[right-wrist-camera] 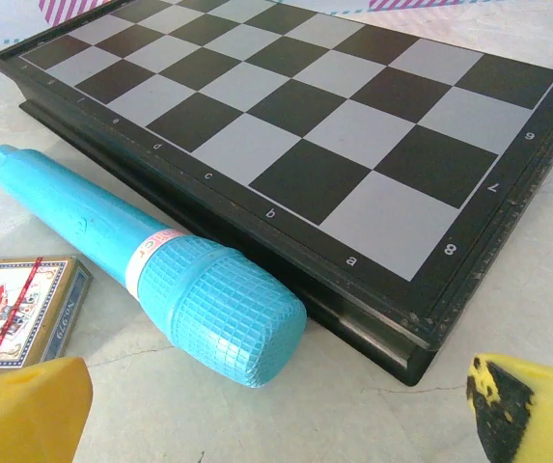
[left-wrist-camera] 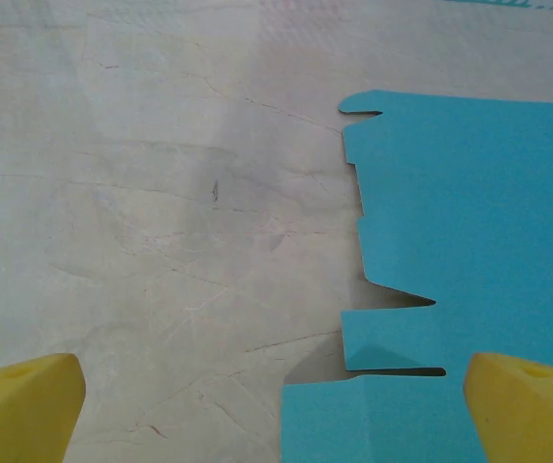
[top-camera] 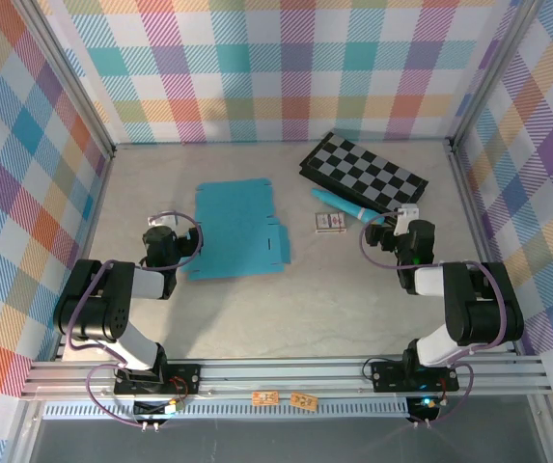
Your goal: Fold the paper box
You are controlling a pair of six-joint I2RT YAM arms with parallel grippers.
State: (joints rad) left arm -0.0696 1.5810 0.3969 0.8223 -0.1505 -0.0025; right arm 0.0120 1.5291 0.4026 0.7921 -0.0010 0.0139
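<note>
Since box (top-camera: 235, 231) lies flat, unfolded, teal side up, left of board (top-camera: 363, 172), my left gripper (top-camera: 167, 231) is nearer: tabbed edge just ahead-right of it. Right gripper (top-camera: 401, 230) at board's near edge, facing mic (right-wrist-camera: 160, 289). Both wide open, empty.

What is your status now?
Left claw, right claw open, empty. Paper box flat, unfolded, by left claw. Toy microphone, chessboard, card pack by right claw.

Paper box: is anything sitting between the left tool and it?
Nothing visible. The left tool, jaws open, faces the flat paper box directly; only bare table lies between them. The microphone, card pack and checkerboard sit off by the right tool.
</note>
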